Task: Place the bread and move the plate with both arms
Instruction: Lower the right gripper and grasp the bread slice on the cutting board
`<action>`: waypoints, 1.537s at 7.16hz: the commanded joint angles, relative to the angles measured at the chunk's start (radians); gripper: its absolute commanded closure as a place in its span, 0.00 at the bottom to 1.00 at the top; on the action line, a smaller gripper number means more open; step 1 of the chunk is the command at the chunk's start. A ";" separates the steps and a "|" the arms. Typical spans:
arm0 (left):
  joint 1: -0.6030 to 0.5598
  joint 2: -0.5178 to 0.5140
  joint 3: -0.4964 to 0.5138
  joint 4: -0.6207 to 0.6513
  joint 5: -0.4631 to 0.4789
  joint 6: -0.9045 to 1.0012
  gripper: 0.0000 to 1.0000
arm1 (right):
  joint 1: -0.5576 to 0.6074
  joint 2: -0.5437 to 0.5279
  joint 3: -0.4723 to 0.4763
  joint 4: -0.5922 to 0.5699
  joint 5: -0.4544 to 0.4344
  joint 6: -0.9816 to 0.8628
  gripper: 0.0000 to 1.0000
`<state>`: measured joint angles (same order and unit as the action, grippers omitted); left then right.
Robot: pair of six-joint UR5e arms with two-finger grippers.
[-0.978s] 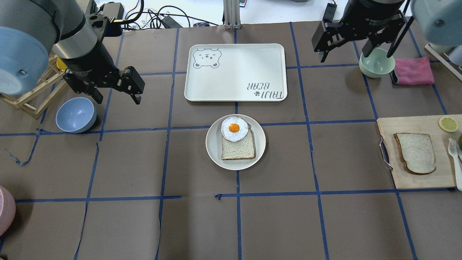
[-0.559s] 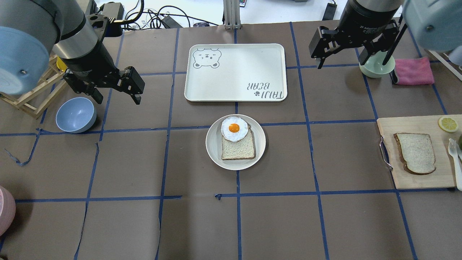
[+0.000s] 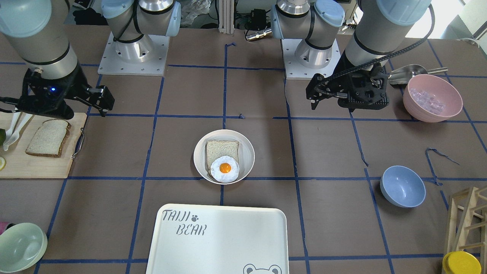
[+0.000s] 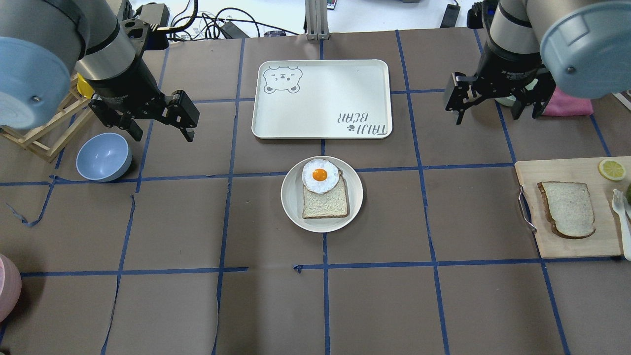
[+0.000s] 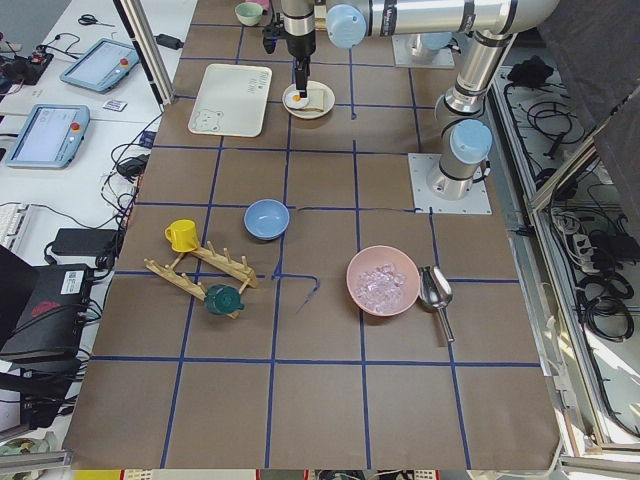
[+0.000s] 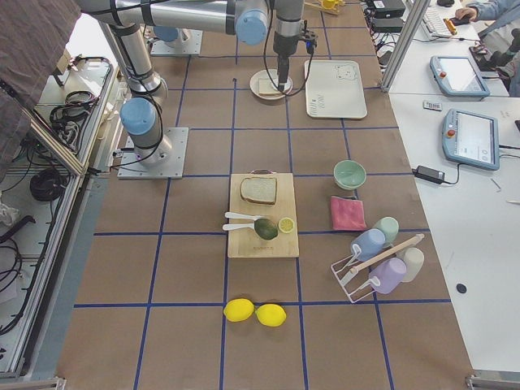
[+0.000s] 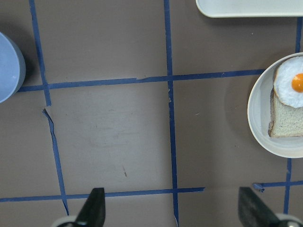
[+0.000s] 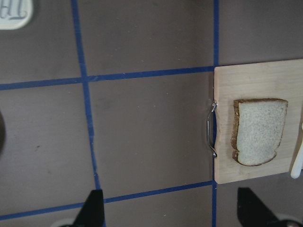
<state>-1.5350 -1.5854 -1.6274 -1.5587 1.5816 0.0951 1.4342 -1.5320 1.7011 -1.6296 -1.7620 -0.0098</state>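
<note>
Overhead and front-facing cameras look down from opposite sides, sharing the plate (image 4: 293, 197). Wrist cameras face straight down, nearer the tabletop (image 7: 118, 142).

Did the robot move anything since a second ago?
Only the right hand moved. It swung back toward the robot and nearer the cutting board. It is open and took hold of nothing. The left hand barely shifted and is open too. The bread, the plate and the tray stayed where they were.
</note>
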 commanded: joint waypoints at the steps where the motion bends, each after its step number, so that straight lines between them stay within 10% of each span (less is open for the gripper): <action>1: -0.001 0.001 -0.003 0.003 -0.006 -0.006 0.00 | -0.192 0.021 0.200 -0.197 -0.031 -0.082 0.00; 3: -0.001 -0.004 -0.003 0.005 -0.006 -0.008 0.00 | -0.326 0.094 0.357 -0.597 -0.034 -0.408 0.00; 11: -0.001 0.001 -0.008 0.005 0.006 -0.003 0.00 | -0.360 0.225 0.385 -0.665 -0.057 -0.455 0.12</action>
<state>-1.5355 -1.5822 -1.6337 -1.5571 1.5873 0.0915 1.0738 -1.3165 2.0839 -2.2945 -1.8185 -0.4741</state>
